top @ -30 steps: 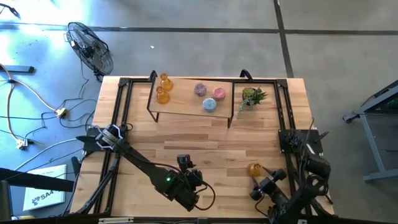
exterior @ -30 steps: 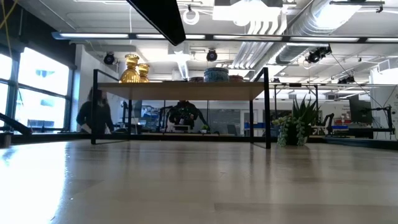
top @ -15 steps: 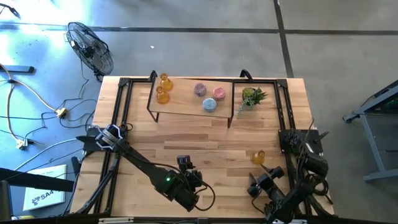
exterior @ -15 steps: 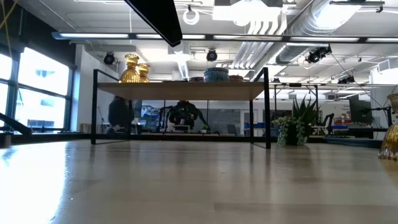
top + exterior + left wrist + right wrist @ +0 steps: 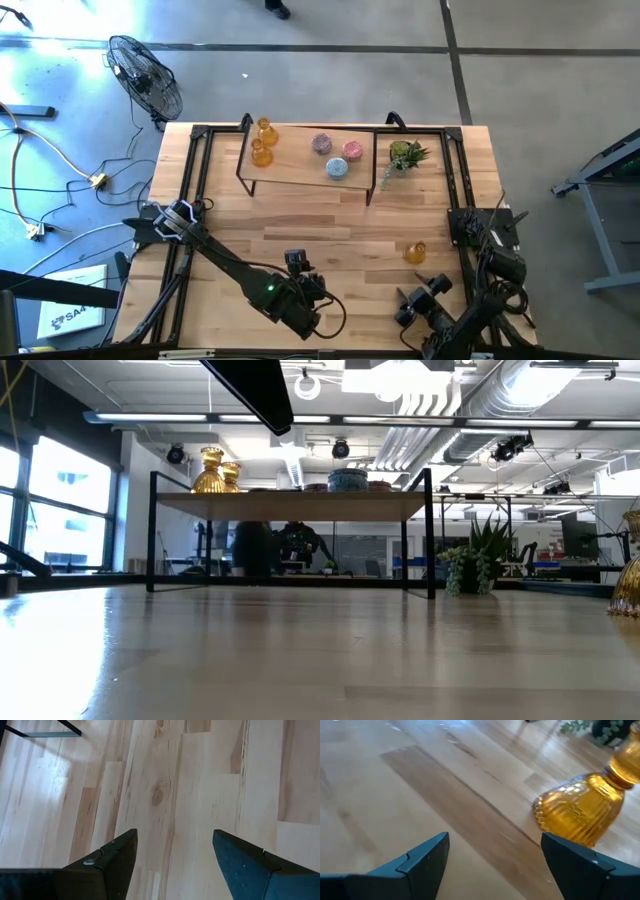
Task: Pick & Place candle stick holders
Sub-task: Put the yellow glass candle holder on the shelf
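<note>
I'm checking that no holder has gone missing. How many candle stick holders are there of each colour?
Amber: 3, two on the shelf and one on the table
Pink: 1
Purple: 1
Light blue: 1
Total: 6 holders

Wooden table and its small raised shelf

The light plank table carries a black-legged shelf at its far edge, a spiky green potted plant just beside the shelf, and one amber holder standing alone near the right side. On the shelf stand two amber holders, a pink one, a purple one and a light blue one.
</note>
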`<action>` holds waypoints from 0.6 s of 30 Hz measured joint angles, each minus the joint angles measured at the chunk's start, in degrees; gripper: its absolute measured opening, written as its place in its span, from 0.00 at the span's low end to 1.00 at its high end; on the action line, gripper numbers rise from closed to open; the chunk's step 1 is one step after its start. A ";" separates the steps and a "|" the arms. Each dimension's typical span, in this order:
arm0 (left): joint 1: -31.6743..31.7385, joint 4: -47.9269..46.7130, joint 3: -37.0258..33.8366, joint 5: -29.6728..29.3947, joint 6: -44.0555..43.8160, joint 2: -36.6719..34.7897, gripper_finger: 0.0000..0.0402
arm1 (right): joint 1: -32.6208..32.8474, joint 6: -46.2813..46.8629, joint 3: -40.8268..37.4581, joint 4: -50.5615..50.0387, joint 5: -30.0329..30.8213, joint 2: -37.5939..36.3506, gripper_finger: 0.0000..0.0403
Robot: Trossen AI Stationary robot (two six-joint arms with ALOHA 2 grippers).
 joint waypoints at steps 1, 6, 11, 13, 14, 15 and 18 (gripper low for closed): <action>0.00 0.01 0.00 0.00 0.00 -0.02 0.63 | 0.00 -0.78 0.17 0.32 0.13 0.00 0.77; 0.00 0.02 0.00 0.02 0.00 -0.02 0.63 | -0.53 -2.40 0.26 1.48 -0.82 -0.04 0.77; 0.00 0.02 0.00 0.05 0.49 -0.02 0.63 | -1.48 -4.39 0.35 2.21 -1.82 -0.21 0.79; 0.00 0.02 0.00 0.05 0.50 -0.02 0.63 | -1.81 -4.89 0.31 2.61 -2.11 -0.34 0.80; 0.00 0.02 0.00 0.03 0.52 -0.02 0.63 | -1.92 -5.11 0.31 2.74 -2.28 -0.46 0.81; 0.00 0.02 0.00 0.00 0.54 -0.02 0.63 | -2.00 -5.26 0.28 2.81 -2.36 -0.56 0.82; 0.00 0.03 0.00 0.05 0.59 -0.02 0.63 | -2.07 -5.56 0.20 2.92 -2.78 -1.13 0.84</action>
